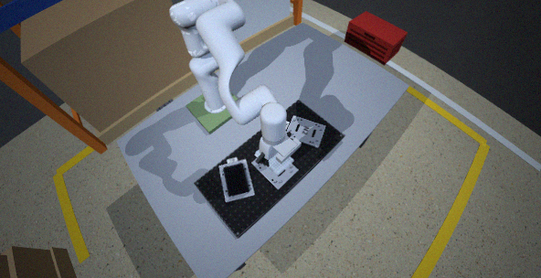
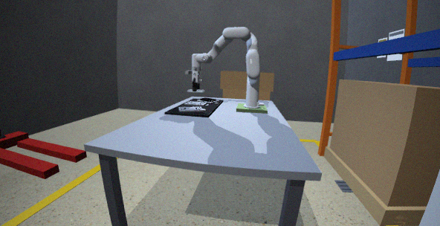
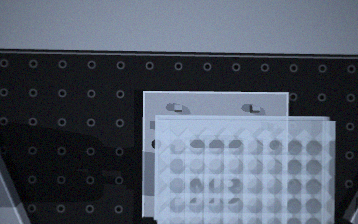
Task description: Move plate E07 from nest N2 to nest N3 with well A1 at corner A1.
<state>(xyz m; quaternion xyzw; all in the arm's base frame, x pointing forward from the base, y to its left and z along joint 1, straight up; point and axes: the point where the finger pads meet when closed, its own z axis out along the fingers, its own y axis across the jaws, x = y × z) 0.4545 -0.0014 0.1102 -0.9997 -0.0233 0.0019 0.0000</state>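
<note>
Worktop [image 1: 365, 91]: grey, carrying a black perforated deck [image 1: 247, 215] and the arm's green base plate [image 1: 201, 115].
Arm [image 1: 224, 50]: white, bent from the base plate out over the middle of the deck, wrist pointing straight down.
Deck: three white nests in a row along it.
Left nest [image 1: 225, 187]: holds a dark plate [image 1: 237, 179], lying flat inside its frame.
Right nest [image 1: 307, 131]: bare, turned at an angle to the other two.
Middle nest [image 1: 280, 177]: directly under the wrist; in the wrist view its plain upper edge and two locator tabs show behind the carried plate.
Gripper [image 2: 195, 85]: clenched on the clear well plate [image 3: 245, 170], fingers spread wide across it.
Clear well plate: raised off the deck in the exterior view, hanging level above the middle nest, overlapping it slightly off to one side.
</note>
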